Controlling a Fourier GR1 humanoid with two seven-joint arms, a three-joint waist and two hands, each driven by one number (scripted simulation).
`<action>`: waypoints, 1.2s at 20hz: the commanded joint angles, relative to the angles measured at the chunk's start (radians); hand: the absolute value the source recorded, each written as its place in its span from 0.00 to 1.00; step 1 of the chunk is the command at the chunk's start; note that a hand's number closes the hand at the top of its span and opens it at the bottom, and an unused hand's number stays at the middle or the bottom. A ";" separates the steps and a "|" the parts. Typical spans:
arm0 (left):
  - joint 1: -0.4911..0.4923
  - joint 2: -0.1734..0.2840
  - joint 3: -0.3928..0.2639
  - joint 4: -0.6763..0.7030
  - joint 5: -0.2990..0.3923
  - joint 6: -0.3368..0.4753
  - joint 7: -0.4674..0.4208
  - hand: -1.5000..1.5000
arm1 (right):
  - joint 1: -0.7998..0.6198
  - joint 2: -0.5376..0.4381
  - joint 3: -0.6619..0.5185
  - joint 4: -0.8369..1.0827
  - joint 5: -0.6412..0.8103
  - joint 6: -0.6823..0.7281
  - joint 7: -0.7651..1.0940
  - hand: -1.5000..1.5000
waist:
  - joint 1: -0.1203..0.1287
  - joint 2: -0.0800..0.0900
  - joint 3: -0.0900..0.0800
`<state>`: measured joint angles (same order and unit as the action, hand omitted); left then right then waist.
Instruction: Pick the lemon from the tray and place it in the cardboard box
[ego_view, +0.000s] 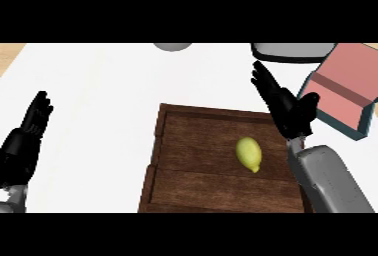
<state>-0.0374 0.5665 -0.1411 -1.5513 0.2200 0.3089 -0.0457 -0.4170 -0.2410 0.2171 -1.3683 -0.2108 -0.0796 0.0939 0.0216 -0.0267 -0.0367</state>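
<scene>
Hovering beside the wooden tray (192, 150), my right robot hand (284, 107) shows straight, spread fingers and holds nothing, poised over the tray's far right corner. The lemon (249, 154) lies on the tray's floor, right of centre, apart from every wall. My left robot hand (26, 137) rests open at the bench (96, 90) edge, fingers up. Risk, as I judge it: the rounded lemon could roll from closing fingers. The cardboard box (341, 90) sits near, right of the tray, with white bench between.
</scene>
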 joint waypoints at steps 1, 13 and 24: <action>0.060 -0.058 -0.002 -0.026 0.002 0.046 -0.002 0.50 | 0.037 0.000 0.024 -0.163 0.081 -0.093 -0.013 1.00 | -0.029 0.015 0.035; 0.058 -0.160 0.016 0.108 0.067 0.098 0.081 0.50 | 0.541 0.076 -0.132 -0.348 0.408 -0.620 -0.682 0.00 | -0.124 0.016 0.039; -0.051 -0.217 0.011 0.235 0.038 0.037 0.037 0.50 | 1.100 0.053 -0.015 -0.677 0.580 -0.649 -0.596 0.00 | -0.036 0.027 0.035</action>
<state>-0.0538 0.3557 -0.1458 -1.3553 0.2558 0.3827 0.0050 0.5578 -0.1770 0.1642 -1.9401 0.3013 -0.7274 -0.5918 -0.0394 -0.0031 -0.0014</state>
